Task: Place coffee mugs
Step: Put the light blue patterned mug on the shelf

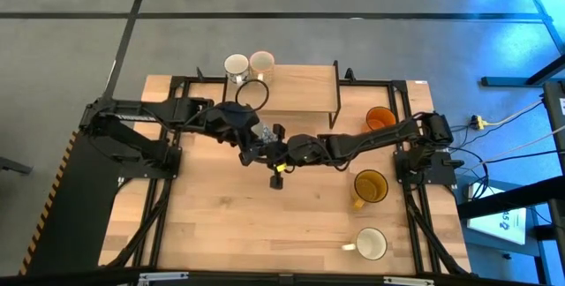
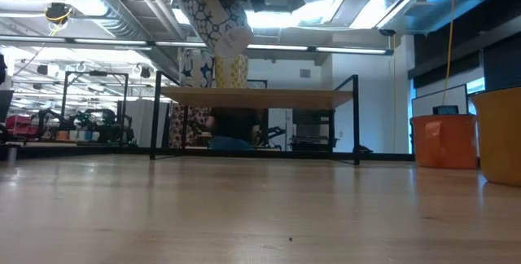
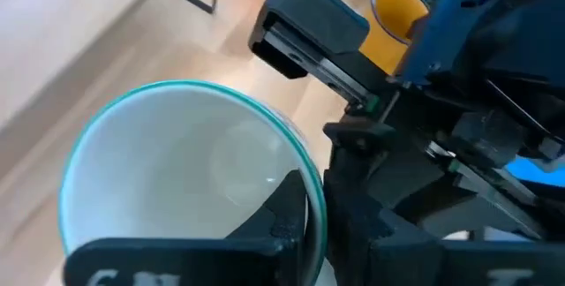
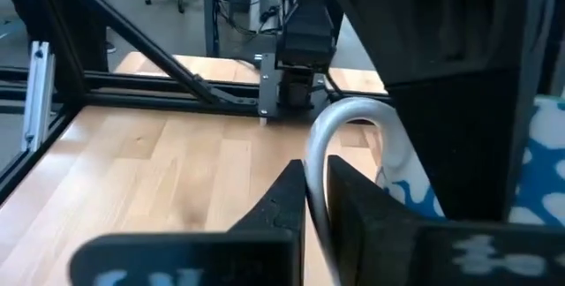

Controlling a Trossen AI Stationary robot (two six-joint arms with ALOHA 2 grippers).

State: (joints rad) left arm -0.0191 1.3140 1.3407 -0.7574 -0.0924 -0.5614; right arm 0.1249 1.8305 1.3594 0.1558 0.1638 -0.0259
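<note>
Holding a white patterned mug [image 3: 190,184] up off the table [image 1: 229,224], my left gripper [image 1: 263,136] has one finger [image 3: 287,220] hooked over the rim and inside the bowl, so it is clamped on the mug's wall. My right gripper [image 1: 275,151] meets it at the same spot: its fingers [image 4: 291,202] sit close either side of the mug's pale curved handle [image 4: 340,136], closed on it. Both grippers hang together just in front of the raised wooden shelf [image 1: 300,87], above the table's middle. From table height the held mug [image 2: 216,15] shows tilted and well clear of the board, its white side printed with a dark honeycomb pattern.

Taking the shelf as the landmark, working outward from me: two patterned mugs [image 1: 236,65] [image 1: 262,61] stand side by side at its left end, touching or nearly so. An orange mug [image 1: 380,118] stands just off the shelf's right end, close under my right arm. An amber-yellow mug [image 1: 370,185] stands farther out from the shelf on that same right side, handle toward the table's front. A white mug [image 1: 371,244] stands farthest from the shelf, near the table's front right corner, its handle pointing left.
</note>
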